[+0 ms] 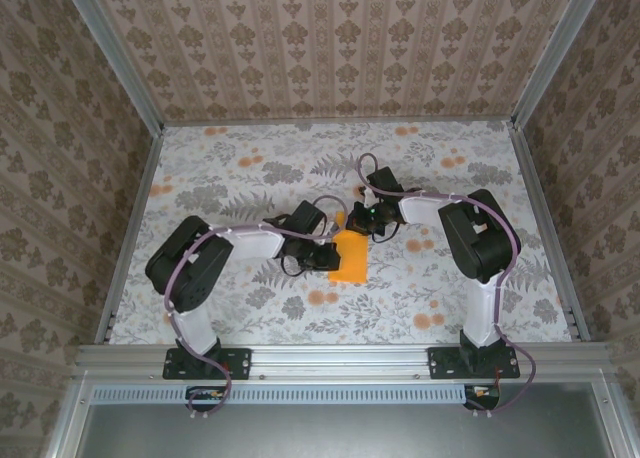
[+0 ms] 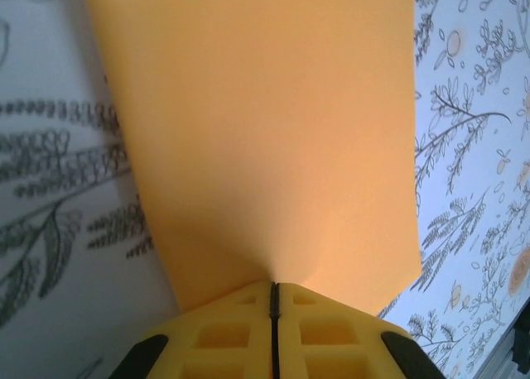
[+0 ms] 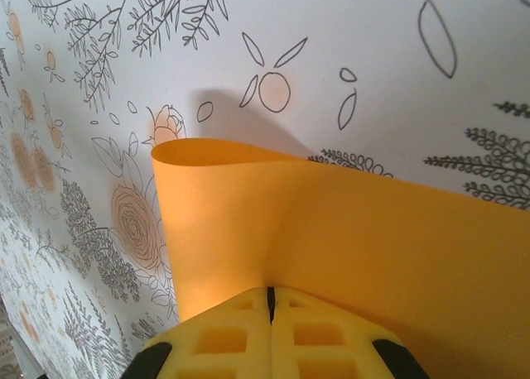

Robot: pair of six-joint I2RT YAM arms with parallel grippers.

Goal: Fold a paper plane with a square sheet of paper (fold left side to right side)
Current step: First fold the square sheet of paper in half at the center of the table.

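The square sheet of paper (image 1: 349, 255) is plain bright orange and sits mid-table, held between both arms and bent over on itself. My left gripper (image 1: 327, 249) pinches its left edge; in the left wrist view the yellow fingers (image 2: 228, 333) are pressed together on the sheet (image 2: 265, 139), which fans out ahead. My right gripper (image 1: 352, 221) grips the far edge; its fingers (image 3: 323, 333) are closed on the paper (image 3: 356, 238), whose left end curls round in a soft loop. No pointed paper plane shape is visible.
The table is covered by a floral cloth (image 1: 250, 168) with grey leaves and small orange blossoms. Aluminium rails (image 1: 130, 218) and patterned walls enclose it on three sides. Both arm bases sit on the near rail (image 1: 340, 363).
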